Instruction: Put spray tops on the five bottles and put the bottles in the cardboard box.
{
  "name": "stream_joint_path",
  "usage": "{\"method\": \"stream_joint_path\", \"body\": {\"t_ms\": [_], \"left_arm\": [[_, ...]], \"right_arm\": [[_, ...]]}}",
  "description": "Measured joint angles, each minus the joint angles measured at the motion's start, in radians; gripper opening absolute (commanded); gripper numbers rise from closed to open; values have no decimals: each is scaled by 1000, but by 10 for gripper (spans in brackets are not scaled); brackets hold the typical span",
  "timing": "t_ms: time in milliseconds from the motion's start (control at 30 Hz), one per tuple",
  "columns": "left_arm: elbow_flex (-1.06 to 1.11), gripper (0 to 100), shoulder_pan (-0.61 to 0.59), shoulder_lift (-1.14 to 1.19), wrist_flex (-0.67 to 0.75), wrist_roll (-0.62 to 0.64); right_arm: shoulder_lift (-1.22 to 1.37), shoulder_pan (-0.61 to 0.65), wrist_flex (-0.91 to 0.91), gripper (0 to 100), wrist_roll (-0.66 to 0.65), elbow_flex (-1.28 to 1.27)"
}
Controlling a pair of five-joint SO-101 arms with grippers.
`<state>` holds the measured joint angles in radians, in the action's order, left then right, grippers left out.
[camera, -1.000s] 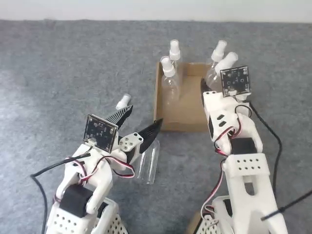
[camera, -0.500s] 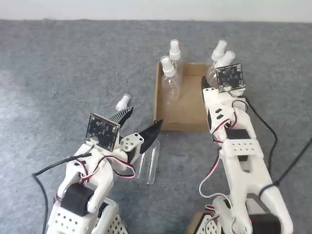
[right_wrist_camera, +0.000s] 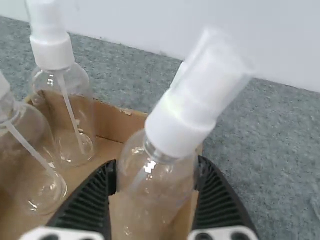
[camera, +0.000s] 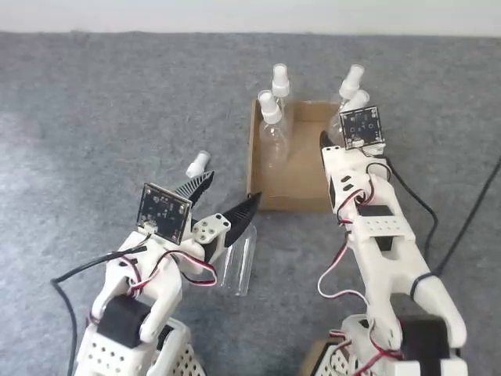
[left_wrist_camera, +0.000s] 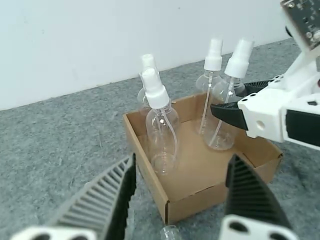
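Observation:
The cardboard box [camera: 254, 160] stands at the far middle of the carpet. Two clear bottles with white spray tops [camera: 272, 129] stand along its left wall, and a third [camera: 350, 82] stands at its far right corner. My right gripper [camera: 343, 146] is shut on a fourth topped bottle [right_wrist_camera: 159, 185], tilted inside the box's right side. My left gripper [camera: 233, 186] hangs open just in front of the box, above a topless bottle [camera: 239, 260] lying on the carpet. A loose spray top [camera: 198, 163] lies left of the box. In the left wrist view the open gripper [left_wrist_camera: 176, 200] faces the box [left_wrist_camera: 150, 176].
Grey carpet [camera: 102, 117] spreads wide to the left and behind the box. A pale wall [right_wrist_camera: 150, 20] runs along the far side. Cables [camera: 438, 227] trail beside the right arm.
My right arm has pushed forward and slightly left, carrying its bottle deeper into the box. The left arm has barely moved.

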<state>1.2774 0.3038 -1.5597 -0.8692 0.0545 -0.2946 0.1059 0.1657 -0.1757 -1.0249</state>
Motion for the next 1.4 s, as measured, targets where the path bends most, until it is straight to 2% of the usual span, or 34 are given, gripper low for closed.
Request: {"method": "stream_joint_path", "body": {"t_ms": [1200, 1400], "left_arm": [[0, 268, 0, 0, 0, 0], [0, 268, 0, 0, 0, 0]], "right_arm": [[84, 0, 35, 8, -5, 3], [84, 0, 35, 153, -5, 3]]}}
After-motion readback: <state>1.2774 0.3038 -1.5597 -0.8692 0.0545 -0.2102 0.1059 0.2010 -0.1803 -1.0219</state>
